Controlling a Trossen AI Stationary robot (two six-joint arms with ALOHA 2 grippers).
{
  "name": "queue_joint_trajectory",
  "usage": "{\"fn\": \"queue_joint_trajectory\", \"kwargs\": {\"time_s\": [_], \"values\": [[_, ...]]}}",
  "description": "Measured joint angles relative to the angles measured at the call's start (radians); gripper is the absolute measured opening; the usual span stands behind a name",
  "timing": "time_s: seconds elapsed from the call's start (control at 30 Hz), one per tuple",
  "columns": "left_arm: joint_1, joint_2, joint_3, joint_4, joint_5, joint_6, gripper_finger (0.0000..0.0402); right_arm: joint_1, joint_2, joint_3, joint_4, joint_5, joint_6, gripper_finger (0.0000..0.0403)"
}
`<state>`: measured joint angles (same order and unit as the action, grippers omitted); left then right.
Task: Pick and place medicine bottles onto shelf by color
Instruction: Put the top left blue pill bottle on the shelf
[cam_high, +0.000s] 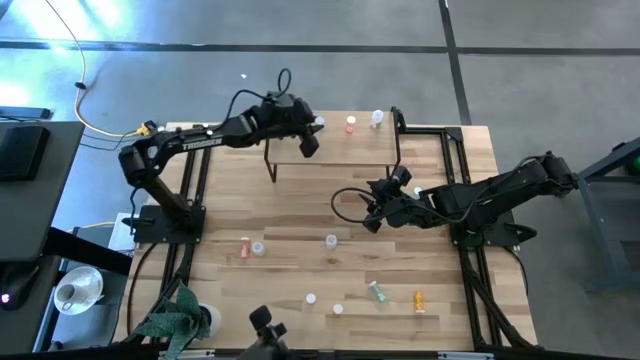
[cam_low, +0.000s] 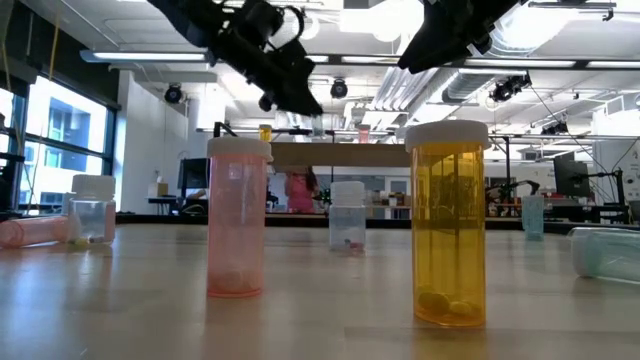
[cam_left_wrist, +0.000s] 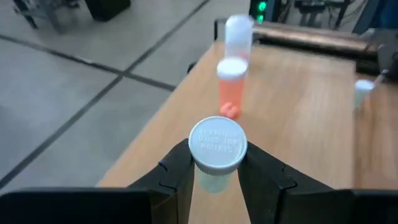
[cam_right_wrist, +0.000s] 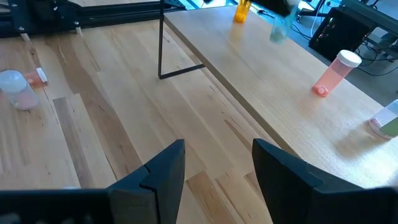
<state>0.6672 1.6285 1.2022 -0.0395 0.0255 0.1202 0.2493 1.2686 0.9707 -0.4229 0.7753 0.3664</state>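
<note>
My left gripper (cam_high: 311, 135) is shut on a pale green medicine bottle with a white cap (cam_left_wrist: 217, 144), over the left end of the shelf (cam_high: 340, 150). On the shelf's light wood top stand a red bottle (cam_left_wrist: 231, 87) and a clear bottle (cam_left_wrist: 238, 34), both beyond my gripper. An orange bottle (cam_right_wrist: 241, 9) stands at the shelf's left end. My right gripper (cam_right_wrist: 214, 168) hangs open over the table, near the shelf's right legs, with nothing between its fingers. Several more bottles stand or lie on the near half of the table (cam_high: 300, 215). My left gripper pinches the pale green bottle's body just below the cap (cam_left_wrist: 214, 180) between its two fingers (cam_left_wrist: 180, 165). The fingers come slanting down from the table's left. The bottle stands roughly upright, cap up, above the shelf's top.
On the table lie or stand a pink bottle (cam_high: 245, 247), two clear ones (cam_high: 259, 247) (cam_high: 331, 240), a green one (cam_high: 377, 291) and an orange one (cam_high: 418, 298). The shelf's thin black legs (cam_high: 271, 165) stand at its corners. A plant (cam_high: 180, 320) sits at the near left corner.
</note>
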Motion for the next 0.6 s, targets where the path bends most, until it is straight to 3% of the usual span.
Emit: {"fn": "queue_joint_trajectory", "kwargs": {"time_s": [0.6], "values": [[0.014, 0.065, 0.001, -0.002, -0.072, -0.039, 0.0099, 0.000, 0.000, 0.000, -0.002, 0.000, 0.000, 0.0179]]}}
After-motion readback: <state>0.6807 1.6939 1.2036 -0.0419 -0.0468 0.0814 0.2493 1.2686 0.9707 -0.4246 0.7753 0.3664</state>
